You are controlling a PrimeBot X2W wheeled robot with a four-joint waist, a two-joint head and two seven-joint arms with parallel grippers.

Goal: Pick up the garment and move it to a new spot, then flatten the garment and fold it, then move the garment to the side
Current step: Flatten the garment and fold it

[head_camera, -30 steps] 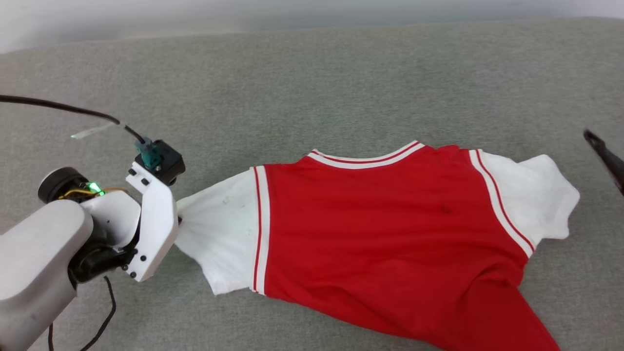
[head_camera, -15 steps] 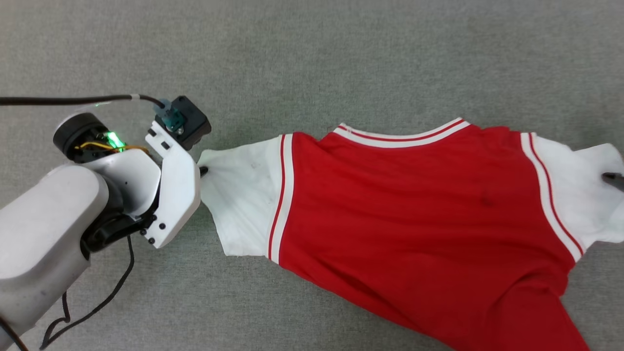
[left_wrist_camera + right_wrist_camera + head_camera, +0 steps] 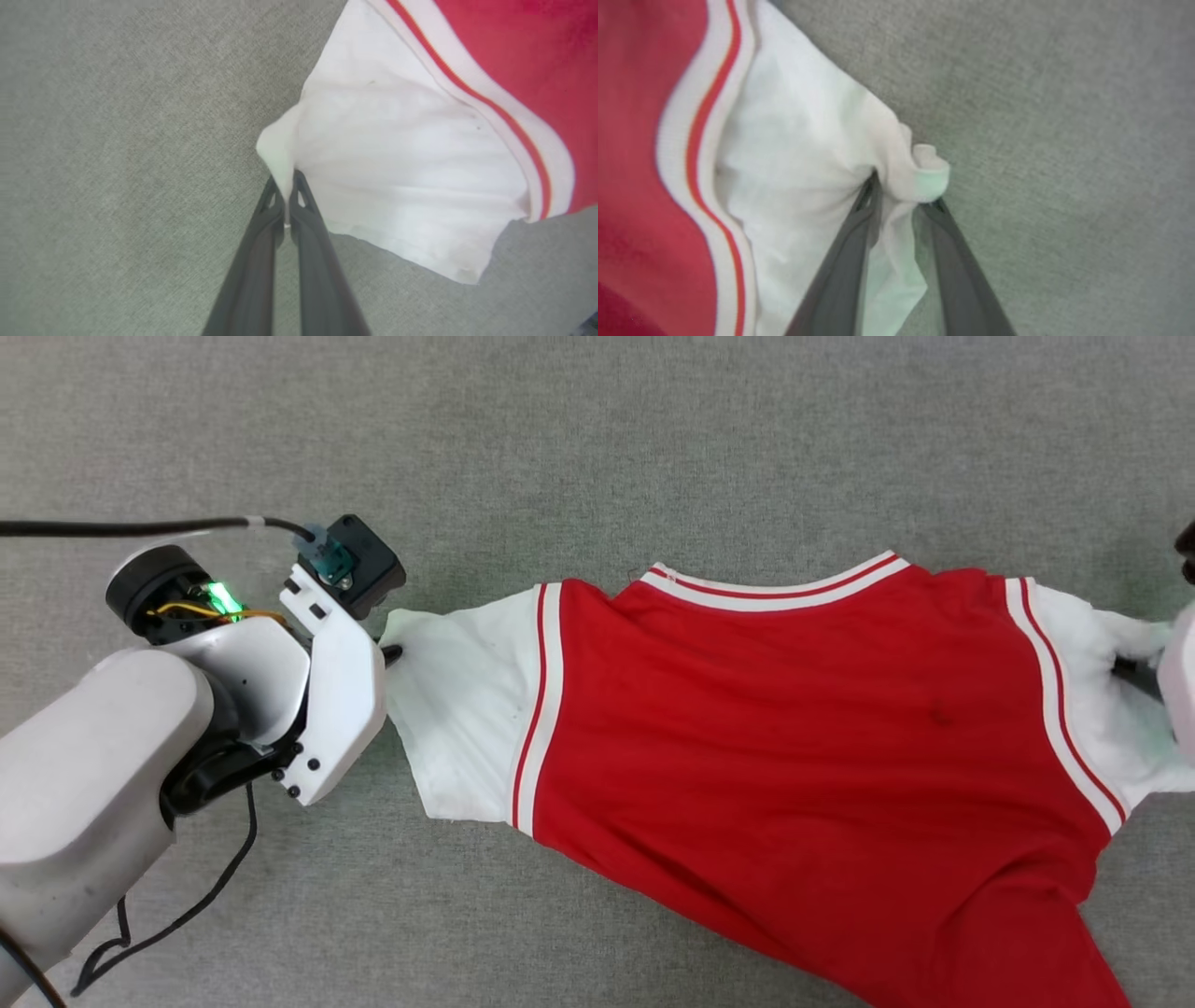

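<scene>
The garment point(image 3: 794, 728), a red jersey with white sleeves and striped trim, lies stretched across the grey surface with its plain face up. My left gripper point(image 3: 390, 655) is shut on the tip of the left sleeve; in the left wrist view its fingers point(image 3: 286, 186) pinch the white cloth point(image 3: 397, 163) tightly. At the right edge my right gripper point(image 3: 1130, 667) is at the other sleeve. In the right wrist view its two fingers point(image 3: 906, 193) hold a bunched fold of white sleeve point(image 3: 794, 154) between them, standing slightly apart around the cloth.
A grey fabric surface point(image 3: 597, 457) lies all around the jersey. Black cable point(image 3: 187, 915) loops under my left forearm, and another cable point(image 3: 121, 528) runs off the left edge. The jersey's lower hem runs out of view at the bottom right.
The head camera tilted down early on. My right gripper came in from the right onto the right sleeve, and its jaws have closed in around the cloth. The left grip is unchanged.
</scene>
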